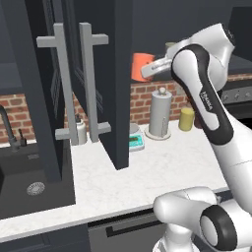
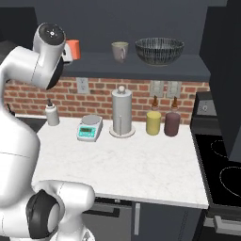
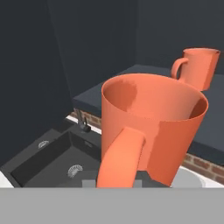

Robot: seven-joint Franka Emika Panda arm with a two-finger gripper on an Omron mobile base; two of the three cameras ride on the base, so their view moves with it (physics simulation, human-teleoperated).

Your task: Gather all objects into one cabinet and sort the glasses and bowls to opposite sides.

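The orange mug [image 3: 153, 127] hangs in the hand [image 1: 147, 71], up at the level of the open cabinet's shelf [image 2: 141, 67] and near its left end, above the worktop to the right of the sink [image 3: 48, 159]. The hand's fingers are closed on the mug. In the hand view the mug's handle runs straight down towards them, so the pinch seems to be on the handle or on the wall beside it, but the fingertips themselves are hidden.

The mug looks stiff, smooth and light, probably glazed and so a little slippery. A grip at the handle puts the weight of the cup off to one side, so it may swing or twist if moved sharply. It would chip or break if dropped onto the worktop [image 1: 147, 172], so slow moves and a gentle set-down suit it.

Further along the shelf stand the grey-beige mug [image 2: 120, 51] and, just beside it, the wide dark bowl [image 2: 159, 51]. The orange mug belongs next to the other mug, away from the bowl. Once its base is flat on the shelf it should stand steady when let go.
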